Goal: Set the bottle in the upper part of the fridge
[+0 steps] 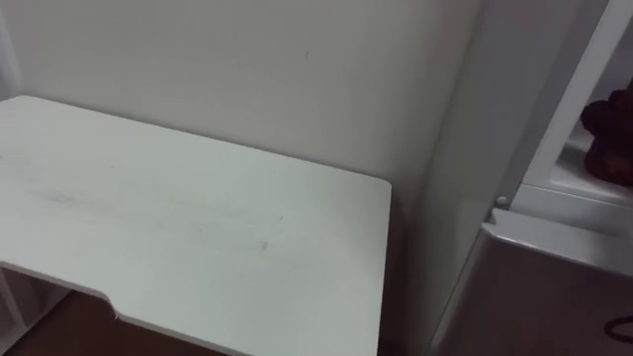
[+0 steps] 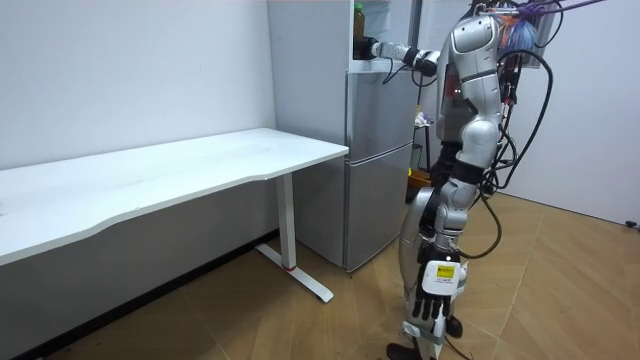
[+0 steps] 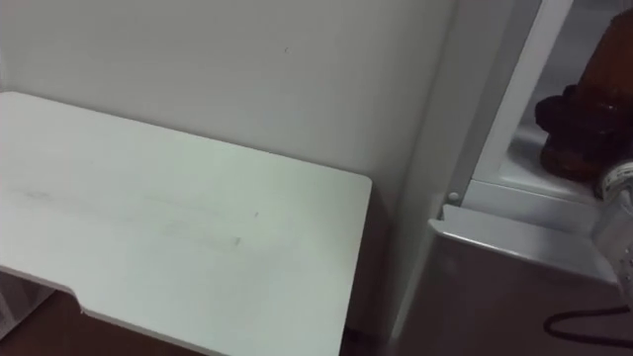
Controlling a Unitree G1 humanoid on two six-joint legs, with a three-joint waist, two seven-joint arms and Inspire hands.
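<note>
The bottle [image 3: 611,49] is amber with a green cap [image 2: 358,12] and stands upright inside the open upper fridge compartment [image 3: 534,183]. My right hand [image 3: 567,124] is dark and is curled round the bottle's lower part, with the arm stretched up from the right [image 2: 378,48]. The same hand shows at the right edge of the left eye view [image 1: 606,127]. My left hand [image 2: 435,297] hangs low at my side with relaxed fingers, holding nothing. I stand upright facing the grey fridge [image 2: 380,150].
A long white table [image 1: 198,227] stands against the wall to the left of the fridge, its right end close to the fridge's side. The lower fridge door [image 3: 514,287] is closed. The upper door [image 2: 415,25] stands open. Wooden floor lies around me.
</note>
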